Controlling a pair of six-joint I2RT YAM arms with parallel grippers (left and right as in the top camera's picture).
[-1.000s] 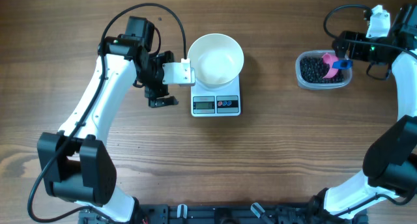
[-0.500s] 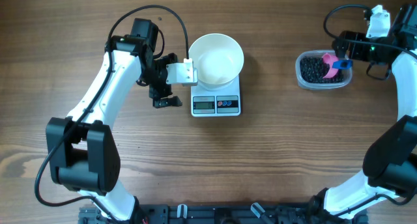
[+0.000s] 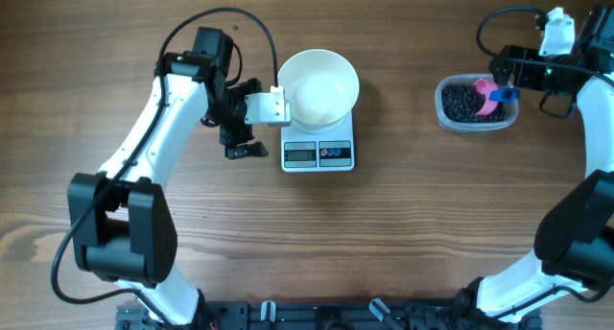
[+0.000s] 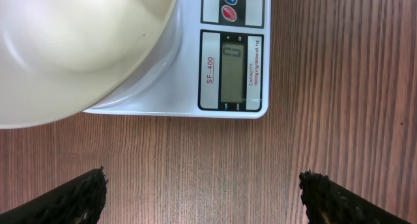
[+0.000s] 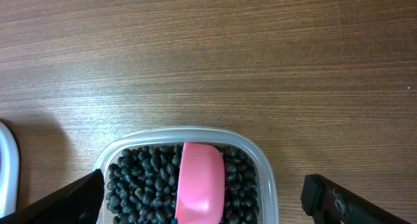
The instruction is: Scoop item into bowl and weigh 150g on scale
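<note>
On the scale (image 3: pixel 318 154) sits a white bowl (image 3: pixel 319 85).
Left pincer (image 4: pixel 203 198) gapes beside it; right pincer (image 5: pixel 205 201) gapes by the beans (image 5: pixel 140 178), pink scoop (image 5: pixel 201 175) lying in them.

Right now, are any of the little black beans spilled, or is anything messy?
No, nothing stands out. The beans all sit inside the clear tub with the pink scoop lying on them, and none show on the table. The white bowl sits empty and upright on the scale.
</note>
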